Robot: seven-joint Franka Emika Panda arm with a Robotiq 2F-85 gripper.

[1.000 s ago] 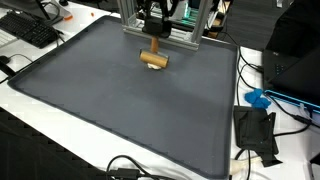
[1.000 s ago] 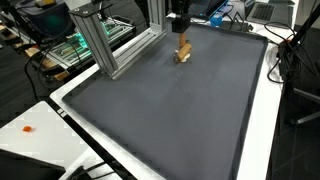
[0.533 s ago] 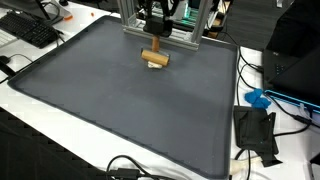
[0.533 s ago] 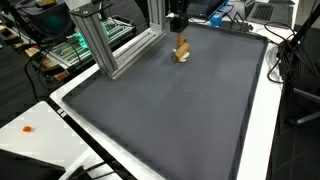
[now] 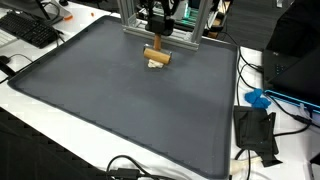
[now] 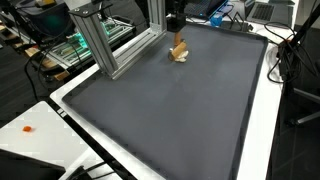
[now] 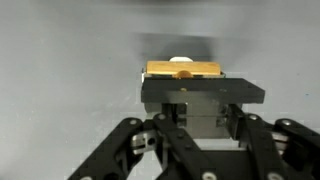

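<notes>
- No text, label, brand, number or sign can be read in any view.
- Keyboard (image 5: 30,30), at a far corner of the counter in an exterior view: the key legends are too small to tell.
- Wooden cylinder with a handle, near the far edge of the counter: in the wrist view its visible face is blurred, and no mark can be made out on it.
</notes>
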